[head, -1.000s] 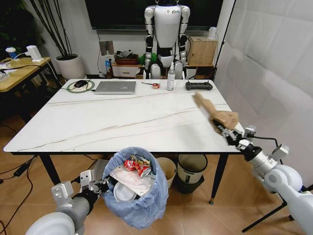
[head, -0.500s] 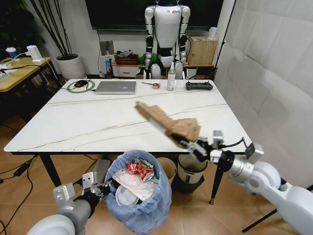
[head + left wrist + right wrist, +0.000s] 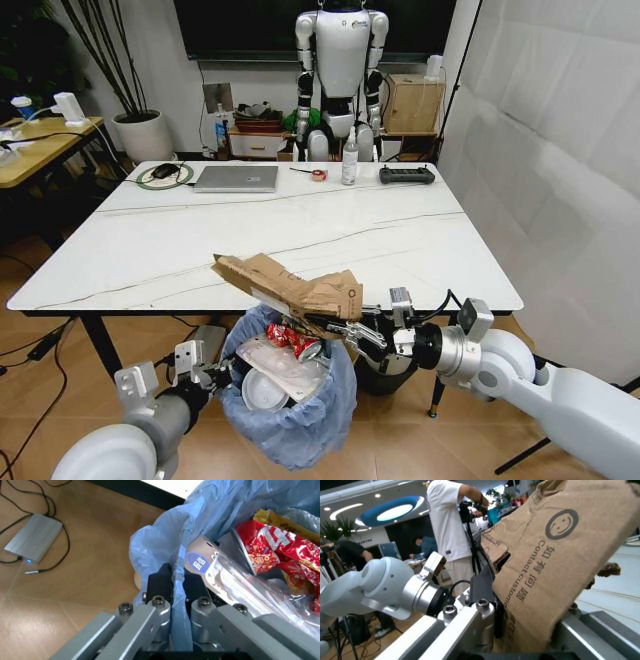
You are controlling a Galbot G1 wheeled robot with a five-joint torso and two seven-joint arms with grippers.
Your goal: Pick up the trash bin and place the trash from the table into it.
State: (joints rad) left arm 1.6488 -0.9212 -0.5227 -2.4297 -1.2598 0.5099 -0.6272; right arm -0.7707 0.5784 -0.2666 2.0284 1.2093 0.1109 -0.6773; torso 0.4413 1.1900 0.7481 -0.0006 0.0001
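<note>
Crinkly blue plastic first: the left gripper (image 3: 222,376) is clamped on the bag lining the trash bin (image 3: 290,420), holding it up below the near edge of the table (image 3: 150,250). Inside sit red wrappers (image 3: 290,340), a white lid (image 3: 262,392) and a clear package. Over the bin's mouth hangs the torn brown cardboard, pinched in the right gripper (image 3: 345,330). It looks off-centre, and its far end may overhang the rim. Dropping step; next comes lowering, then letting go.
</note>
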